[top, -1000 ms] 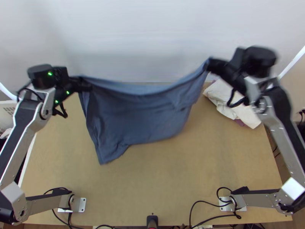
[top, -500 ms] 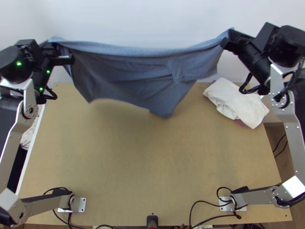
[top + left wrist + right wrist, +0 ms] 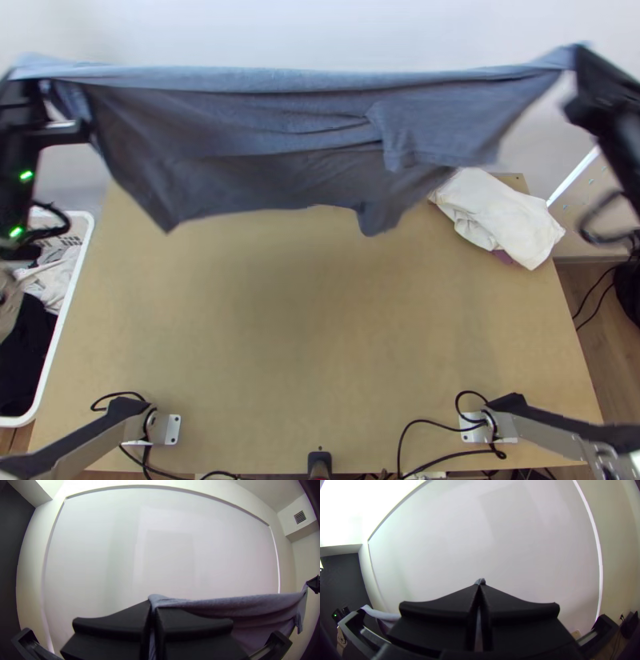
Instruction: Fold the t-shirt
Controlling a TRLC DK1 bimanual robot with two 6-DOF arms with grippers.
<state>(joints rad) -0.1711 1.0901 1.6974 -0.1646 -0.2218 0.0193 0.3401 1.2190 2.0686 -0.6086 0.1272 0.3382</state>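
T-shirt (image 3: 240,128) hangs kinda like laundry between left end effector (image 3: 22,100) and right end effector (image 3: 584,62), both clamped onto its upper edge.

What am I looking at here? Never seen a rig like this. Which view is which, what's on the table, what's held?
Two robot arms mounted at a wooden table. The top view looks down from over the near edge; each wrist view comes from a camera on one arm, looking past its own two black fingers.

The left claw and right claw each pinch a blue-grey t-shirt by an upper end, stretching it between them; the rest hangs down, unfolded. White cloth lies bunched at the table's far right. A white laundry basket stands at left.
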